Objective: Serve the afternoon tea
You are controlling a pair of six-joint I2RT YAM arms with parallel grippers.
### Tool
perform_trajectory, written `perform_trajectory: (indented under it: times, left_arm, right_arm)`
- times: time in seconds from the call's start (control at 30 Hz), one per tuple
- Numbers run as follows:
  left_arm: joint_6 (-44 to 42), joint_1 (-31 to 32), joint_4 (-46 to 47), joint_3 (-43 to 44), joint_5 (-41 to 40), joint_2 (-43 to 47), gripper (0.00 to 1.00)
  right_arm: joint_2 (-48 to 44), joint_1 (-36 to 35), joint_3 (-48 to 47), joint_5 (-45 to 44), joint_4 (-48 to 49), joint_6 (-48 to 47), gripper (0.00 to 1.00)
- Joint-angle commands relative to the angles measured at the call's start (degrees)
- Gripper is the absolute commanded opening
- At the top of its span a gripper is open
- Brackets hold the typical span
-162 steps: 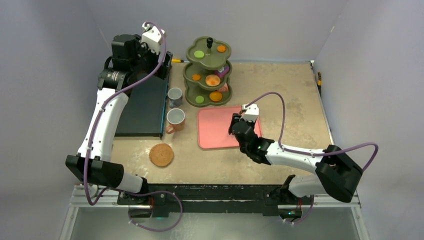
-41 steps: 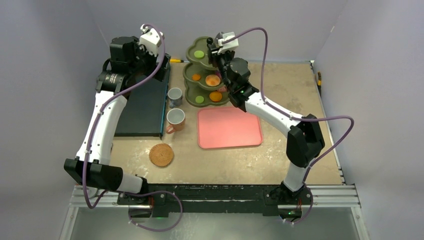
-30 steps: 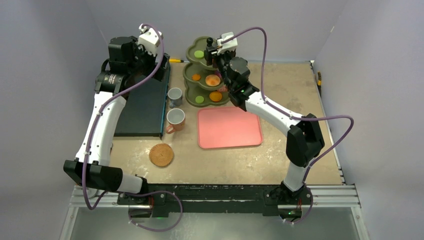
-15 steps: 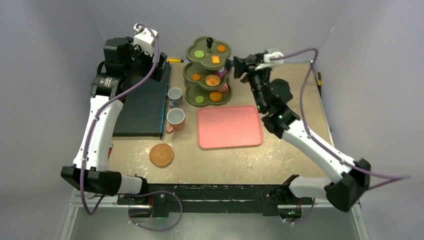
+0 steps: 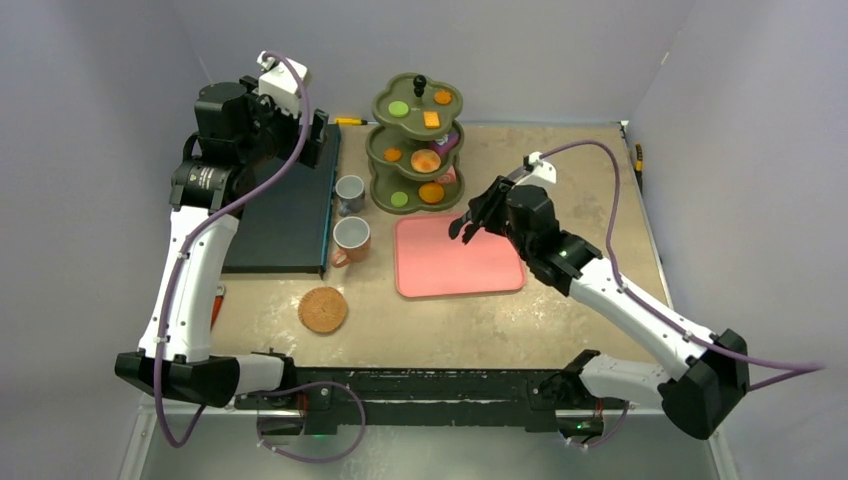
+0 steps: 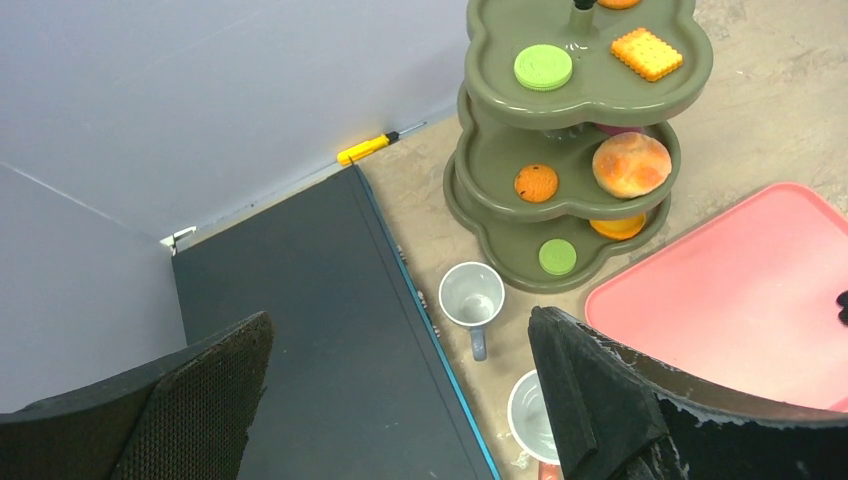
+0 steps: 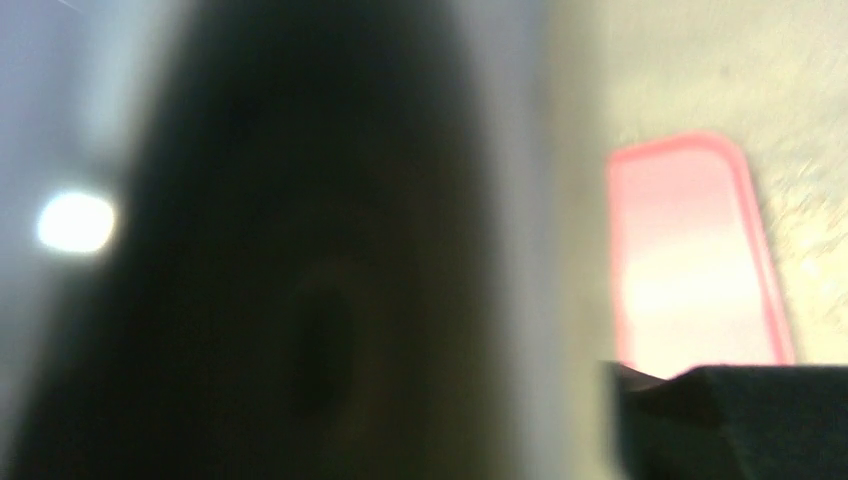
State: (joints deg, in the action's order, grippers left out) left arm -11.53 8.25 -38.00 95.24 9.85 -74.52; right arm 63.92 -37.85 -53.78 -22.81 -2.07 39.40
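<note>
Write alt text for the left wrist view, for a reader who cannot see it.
A three-tier green stand holds toy sweets, with a green round and a square biscuit on top. Beside its base sit a grey mug and a pink tray, framed by the open left gripper.

No readable text, label, brand, number or sign anywhere. Nothing legible on the three-tier olive-green plastic stand point(image 6: 600, 85) at upper right, the flat pink rectangular tray point(image 5: 440, 268) at right, or the small grey mug point(image 6: 471, 297). Right-wrist view too blurred to read.
</note>
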Motion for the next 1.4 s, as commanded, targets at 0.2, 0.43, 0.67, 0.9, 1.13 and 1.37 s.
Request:
perform_trajectory:
  times: [0.2, 0.43, 0.67, 0.9, 1.13, 1.37]
  left_arm:
    - [-0.52, -0.51, -0.29, 2.08, -0.2, 1.72, 0.99]
    - [-0.77, -0.5, -0.6, 2.12, 0.16, 2.0, 0.99]
    - [-1.48, -0.52, -1.0, 3.16, 0.0, 1.68, 0.99]
    - [-1.88, -0.49, -1.03, 3.08, 0.0, 1.74, 0.99]
    - [-2.43, -0.47, -0.49, 1.8, -0.12, 2.36, 0.99]
    - [-2.88, -0.47, -0.32, 1.31, -0.18, 2.56, 0.99]
  right_arm:
    - [11.55, 0.03, -3.37, 5.54, -9.0, 29.03, 0.46]
    - [19.43, 1.23, 1.01, 5.2, -5.76, 38.56, 0.53]
    - [27.78, 3.69, 5.98, 8.22, 1.1, 50.99, 0.54]
    - [35.59, 3.83, 0.93, 9.34, 1.56, 53.19, 0.64]
    - [37.64, 3.83, -1.77, 7.68, -1.6, 52.73, 0.75]
    - [35.85, 3.76, -2.29, 5.26, -5.02, 49.63, 0.83]
